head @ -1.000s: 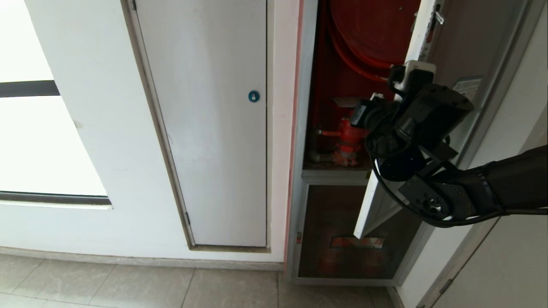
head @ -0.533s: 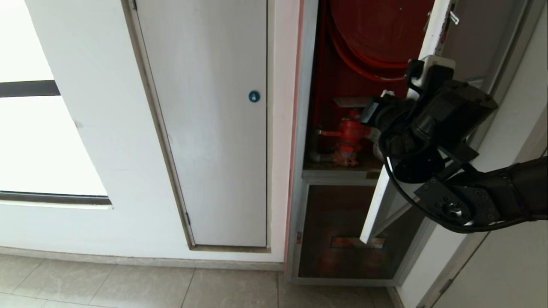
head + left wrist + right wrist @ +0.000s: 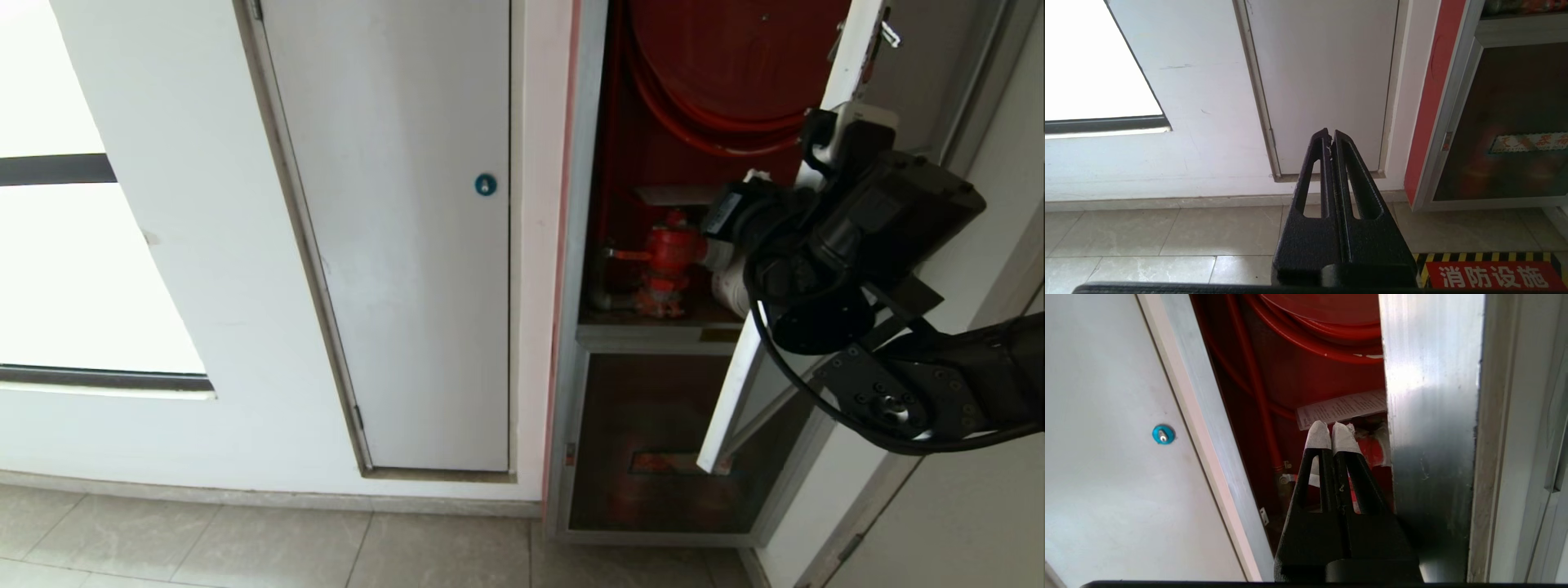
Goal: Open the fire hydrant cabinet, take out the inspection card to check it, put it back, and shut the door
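The tall silver metal-framed, red-lined fire hydrant cabinet (image 3: 653, 163) stands partly open: its silver-framed dark glass door (image 3: 755, 351) is swung out on the right, and the red hose reel (image 3: 727, 57) and red valve (image 3: 665, 253) show through the gap. So the opening step looks well advanced, though the door may need to swing wider before the inside is easy to reach. The right gripper (image 3: 1331, 430) has its white-taped fingertips (image 3: 1317, 435) pressed together, empty, just beside the door's bright metal edge (image 3: 1429, 416) and pointing into the opening. The thin white inspection card (image 3: 1341, 408), printed with small text, lies inside the cabinet beyond those fingertips, above the valve, not yet taken. The left gripper (image 3: 1331, 136) is parked low, its black fingers together and holding nothing, facing the plain white panel door (image 3: 400, 229) and the tiled floor (image 3: 245, 547). Still left, by my reading: grasping the card, checking it, returning it, and closing the door.
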